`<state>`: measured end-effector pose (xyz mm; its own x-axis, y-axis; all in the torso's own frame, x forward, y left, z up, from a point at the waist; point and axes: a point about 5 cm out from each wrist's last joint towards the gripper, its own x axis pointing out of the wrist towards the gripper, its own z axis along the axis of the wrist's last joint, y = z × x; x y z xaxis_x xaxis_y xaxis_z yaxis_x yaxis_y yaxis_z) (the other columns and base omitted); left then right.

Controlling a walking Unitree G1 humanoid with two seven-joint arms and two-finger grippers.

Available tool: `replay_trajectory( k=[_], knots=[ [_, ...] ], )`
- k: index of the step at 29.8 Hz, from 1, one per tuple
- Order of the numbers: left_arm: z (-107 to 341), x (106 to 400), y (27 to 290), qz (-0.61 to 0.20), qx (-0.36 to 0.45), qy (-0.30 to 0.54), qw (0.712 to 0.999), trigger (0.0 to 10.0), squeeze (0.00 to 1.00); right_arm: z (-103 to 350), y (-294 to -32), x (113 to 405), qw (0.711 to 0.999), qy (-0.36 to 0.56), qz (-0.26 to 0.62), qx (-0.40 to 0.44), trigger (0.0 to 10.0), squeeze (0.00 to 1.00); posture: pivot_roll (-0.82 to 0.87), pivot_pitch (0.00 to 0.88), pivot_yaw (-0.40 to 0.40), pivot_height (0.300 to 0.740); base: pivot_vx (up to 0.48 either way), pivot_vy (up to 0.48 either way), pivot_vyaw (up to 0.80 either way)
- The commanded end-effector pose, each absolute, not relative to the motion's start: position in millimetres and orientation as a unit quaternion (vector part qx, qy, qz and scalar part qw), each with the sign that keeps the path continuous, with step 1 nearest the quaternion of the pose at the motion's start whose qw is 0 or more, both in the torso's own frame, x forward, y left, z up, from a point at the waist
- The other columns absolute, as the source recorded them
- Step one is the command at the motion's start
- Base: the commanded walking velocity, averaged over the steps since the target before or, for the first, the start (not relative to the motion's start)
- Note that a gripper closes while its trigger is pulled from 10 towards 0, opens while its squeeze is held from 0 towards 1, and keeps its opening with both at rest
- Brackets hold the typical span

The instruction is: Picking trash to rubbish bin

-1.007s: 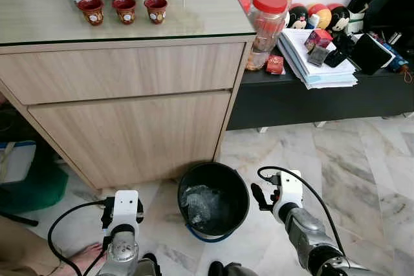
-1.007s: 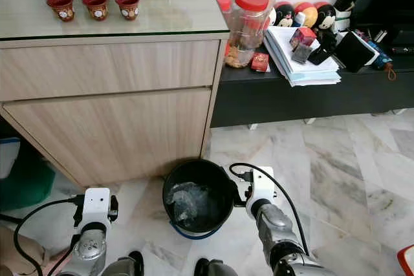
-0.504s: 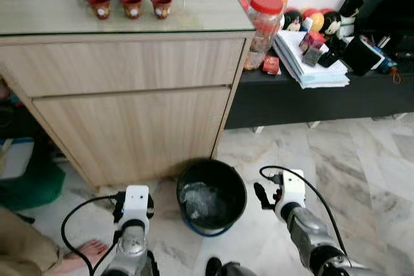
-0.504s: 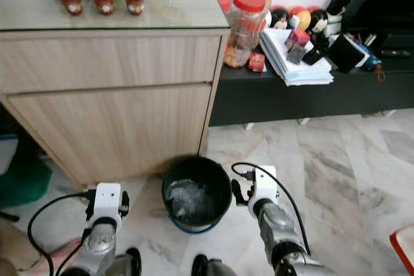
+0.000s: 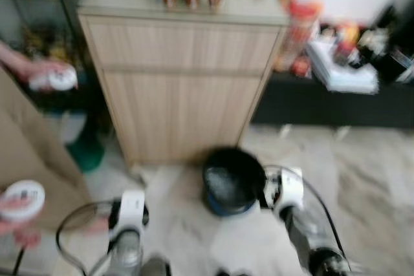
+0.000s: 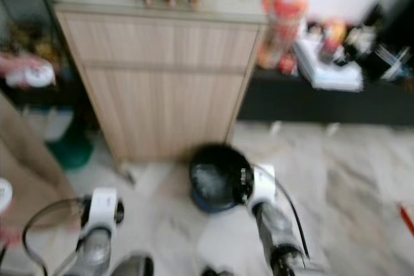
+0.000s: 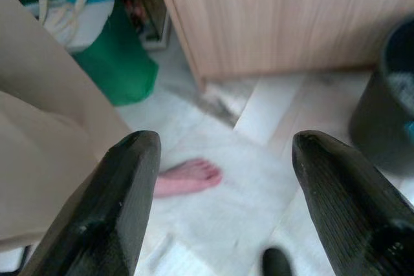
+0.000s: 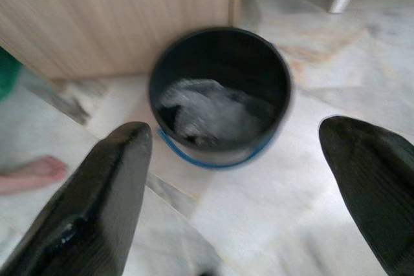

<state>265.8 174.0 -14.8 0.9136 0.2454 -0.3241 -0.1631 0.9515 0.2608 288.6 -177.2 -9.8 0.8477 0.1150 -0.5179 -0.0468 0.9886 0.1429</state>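
Both our grippers stand with jaws spread wide, holding nothing. Our right gripper (image 8: 239,179) hangs just beside the black rubbish bin (image 8: 220,95), which sits on the marble floor (image 8: 336,82) against the wooden cabinet (image 5: 187,82), crumpled trash (image 8: 207,111) inside; our left gripper (image 7: 220,192) hovers over the floor near a person's bare foot (image 7: 187,176).

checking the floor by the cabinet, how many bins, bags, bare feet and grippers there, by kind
black bin: 1, crumpled clear trash inside
green bag: 1
bare foot: 1
grippers: 2, left gripper and right gripper, both open and empty
total: 5
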Motion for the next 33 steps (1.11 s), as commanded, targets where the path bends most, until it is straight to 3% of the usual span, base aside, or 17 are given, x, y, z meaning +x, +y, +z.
replay_trajectory(
  k=[1,33],
  knots=[
    [-21.9,258.5,166.9,0.095,0.113,0.193,0.97,10.0,0.0,-9.9,-184.0,287.8,0.959,0.275,0.035,0.056,10.0,0.0,0.09,0.149,-0.154,0.74,-0.274,0.0,0.0],
    [-22.5,258.7,168.0,0.096,0.112,0.198,0.969,10.0,0.0,-4.9,-184.6,292.5,0.963,0.261,0.029,0.063,10.0,0.0,0.07,0.159,-0.146,0.74,-0.235,0.0,0.0]
  ],
)
